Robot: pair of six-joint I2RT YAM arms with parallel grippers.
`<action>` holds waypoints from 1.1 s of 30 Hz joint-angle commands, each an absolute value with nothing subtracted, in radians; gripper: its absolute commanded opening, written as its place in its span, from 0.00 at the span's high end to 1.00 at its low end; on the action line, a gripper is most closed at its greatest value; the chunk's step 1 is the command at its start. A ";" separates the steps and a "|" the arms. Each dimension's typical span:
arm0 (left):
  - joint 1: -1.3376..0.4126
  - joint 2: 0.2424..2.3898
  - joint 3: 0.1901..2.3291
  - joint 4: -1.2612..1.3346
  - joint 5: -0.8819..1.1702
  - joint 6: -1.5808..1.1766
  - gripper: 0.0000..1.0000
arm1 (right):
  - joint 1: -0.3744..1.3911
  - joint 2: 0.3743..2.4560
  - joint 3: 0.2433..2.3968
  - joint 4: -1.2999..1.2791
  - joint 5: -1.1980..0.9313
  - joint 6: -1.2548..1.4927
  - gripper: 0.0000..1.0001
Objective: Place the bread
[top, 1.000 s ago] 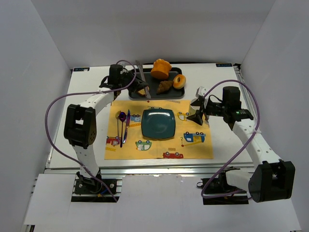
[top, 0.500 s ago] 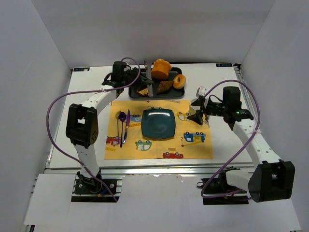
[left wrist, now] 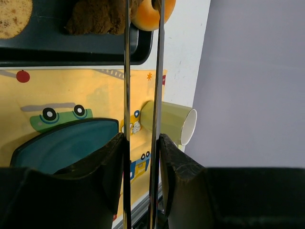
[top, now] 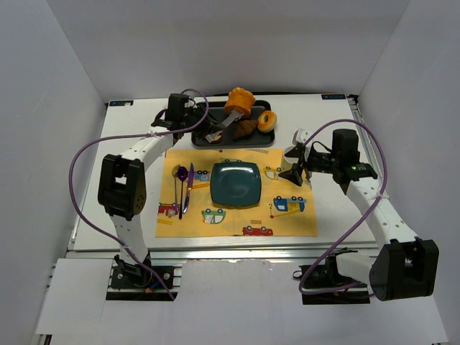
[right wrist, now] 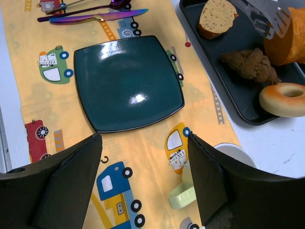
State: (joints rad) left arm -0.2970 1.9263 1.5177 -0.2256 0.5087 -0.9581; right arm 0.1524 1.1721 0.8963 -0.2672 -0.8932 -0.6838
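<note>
The plate (top: 235, 184) is open from above and from its near edge. The cutlery (top: 184, 188) lies close on its left; the upright cup (top: 290, 154) and the right gripper (top: 299, 175) stand near its right. On the tray (top: 231, 141), the croissant (top: 245, 129) and donut (top: 267, 121) crowd the near side of the bread (top: 239, 103), and the tongs (top: 219, 128) slant in over the toast (top: 211, 135).

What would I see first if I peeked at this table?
Probably the bright orange bun at the far end of the dark tray, with metal tongs held in the left gripper reaching right up to it. Next, the shiny teal square plate in the middle of the yellow placemat printed with cartoon cars.
</note>
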 commanded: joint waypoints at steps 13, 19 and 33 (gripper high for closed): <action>-0.308 1.827 1.437 -0.020 0.511 -1.167 0.56 | 0.146 1.147 0.871 -0.250 -0.908 -0.695 0.23; -0.308 1.789 1.378 0.033 0.492 -1.255 0.54 | 0.143 1.149 0.870 -0.241 -0.913 -0.690 0.23; -0.308 1.782 1.324 0.127 0.466 -1.367 0.54 | 0.141 1.146 0.865 -0.244 -0.910 -0.693 0.23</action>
